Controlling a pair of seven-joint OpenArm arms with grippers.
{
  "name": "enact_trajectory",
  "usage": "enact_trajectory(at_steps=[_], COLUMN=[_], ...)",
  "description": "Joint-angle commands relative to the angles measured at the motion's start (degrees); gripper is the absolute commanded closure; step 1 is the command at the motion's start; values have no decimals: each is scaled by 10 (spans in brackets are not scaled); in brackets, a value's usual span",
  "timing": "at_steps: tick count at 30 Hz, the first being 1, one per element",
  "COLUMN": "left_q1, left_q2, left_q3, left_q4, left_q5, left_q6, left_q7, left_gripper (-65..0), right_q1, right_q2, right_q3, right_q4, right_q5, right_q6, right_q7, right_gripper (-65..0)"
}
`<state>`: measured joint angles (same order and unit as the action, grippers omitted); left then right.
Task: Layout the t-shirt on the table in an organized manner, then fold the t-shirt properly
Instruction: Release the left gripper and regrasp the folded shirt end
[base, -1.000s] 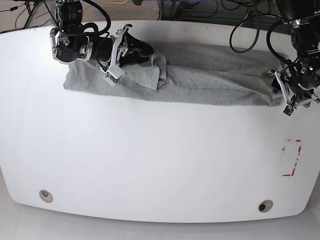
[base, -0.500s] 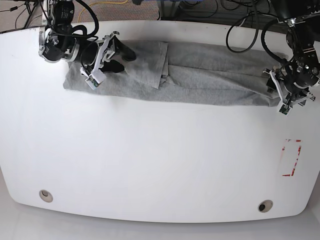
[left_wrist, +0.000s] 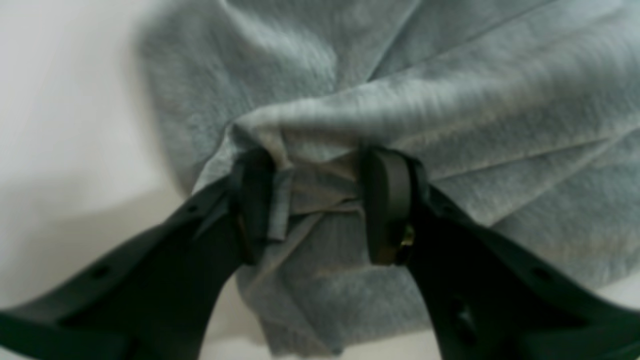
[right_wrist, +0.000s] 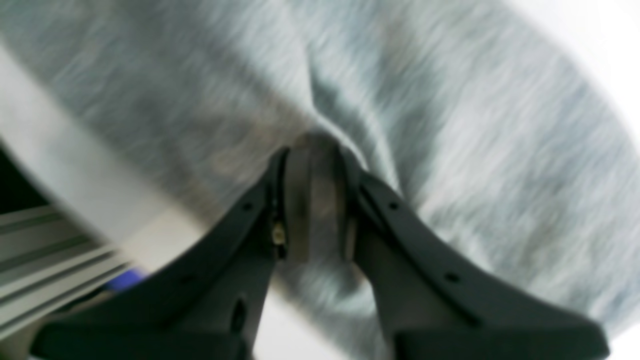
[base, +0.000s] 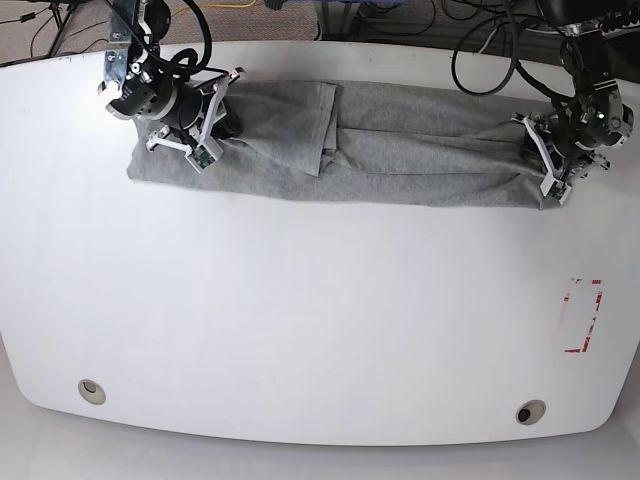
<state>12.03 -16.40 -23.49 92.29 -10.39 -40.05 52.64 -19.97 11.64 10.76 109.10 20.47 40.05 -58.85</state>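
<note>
The grey t-shirt (base: 420, 150) lies stretched in a long creased band along the far side of the white table (base: 300, 320). My right gripper (base: 222, 122) is down on its left part. In the right wrist view this gripper (right_wrist: 314, 200) is shut, with a pinch of the t-shirt (right_wrist: 500, 150) between its pads. My left gripper (base: 537, 155) is at the band's right end. In the left wrist view its jaws (left_wrist: 320, 207) stand apart around a bunched fold of the t-shirt (left_wrist: 450, 100), and its fingers (left_wrist: 387, 205) touch the cloth.
A red tape rectangle (base: 583, 315) marks the table near the right edge. Two round grommets (base: 92, 391) (base: 531, 411) sit near the front edge. Cables (base: 480, 30) hang past the far edge. The table's edge (right_wrist: 75, 200) runs close beside the right gripper.
The right gripper moved left along the shirt, dropped onto the cloth and shut on it. The left gripper shifted inward onto the shirt's right end and its jaws narrowed.
</note>
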Motion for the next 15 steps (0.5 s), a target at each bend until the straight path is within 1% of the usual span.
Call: enact_trajectory(at_steps=[1,3,7,8,11,13,15], left_q1=[-6,-7,-10,-15,-35,-43,-47], left_q2=[-7,-7,-8,-8,-8,-8,-8], left_q3=[-2,-2,-1,0,1,3,3], left_q4=[-5,-12,-18,-18,-18,-15,-10], left_q5=[2,2,2,2,2,2,0], left_q6=[1,1,1,1,1,1,1], left_q7=[-2,-2,-3,-3,-3,-2,-1], left_gripper=[-265,-265,-265,-265,-267,-267,-267], right_q1=[9,28,58,68,88,96,101], right_q2=[10,11,12,18,34,40,44], right_q3=[-1,0,2,3,1,1,2], right_q4=[-34,-72,-148,-170,-225,-249,-259], right_q5=[-35,-57,-86,-93,-95,-94,-94], right_q6=[-1,-1,-1,-1,-1,-1,-1], right_q7=[32,59,87,98,136,152,155], right_gripper=[-90,-89,-89,-89,-87,-87,-87])
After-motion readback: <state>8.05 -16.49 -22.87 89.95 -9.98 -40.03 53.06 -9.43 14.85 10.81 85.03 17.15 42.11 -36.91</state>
